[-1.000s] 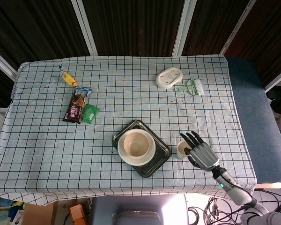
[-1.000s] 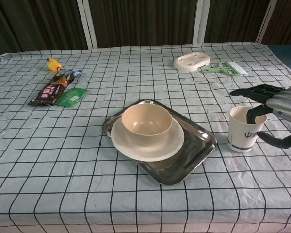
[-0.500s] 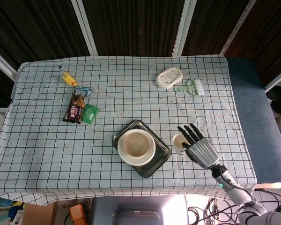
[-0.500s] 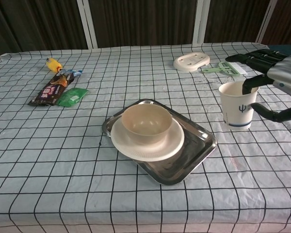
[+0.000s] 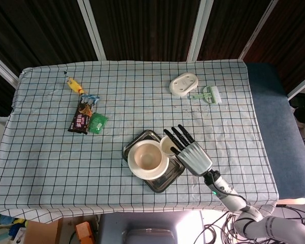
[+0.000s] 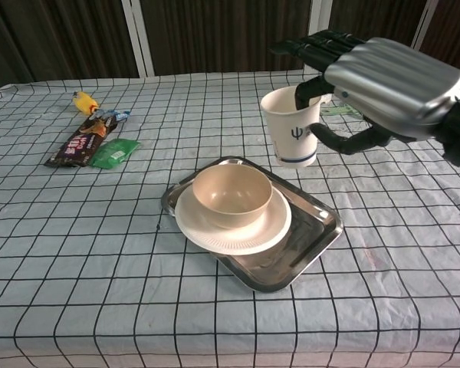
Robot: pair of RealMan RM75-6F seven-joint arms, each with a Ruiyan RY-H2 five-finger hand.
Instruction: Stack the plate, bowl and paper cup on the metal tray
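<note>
A beige bowl (image 5: 147,156) (image 6: 231,193) sits in a white plate (image 5: 161,169) (image 6: 245,231), and both rest on the metal tray (image 5: 175,174) (image 6: 310,234) near the table's front. My right hand (image 5: 190,152) (image 6: 383,77) holds a white paper cup (image 5: 168,145) (image 6: 290,125) upright in the air, pinched at its rim with a finger inside. The cup hangs above the tray's far right part, just right of the bowl. My left hand shows in neither view.
A white lid-like dish (image 5: 184,84) (image 6: 302,96) and a green scraper (image 5: 209,94) lie at the back right. A chocolate bar (image 5: 82,117) (image 6: 77,143), a green packet (image 5: 97,123) (image 6: 113,152) and a yellow item (image 5: 73,85) (image 6: 84,101) lie at the left.
My right hand lifted the paper cup off the table right of the tray and carried it left and up, to above the tray's right side beside the bowl.
</note>
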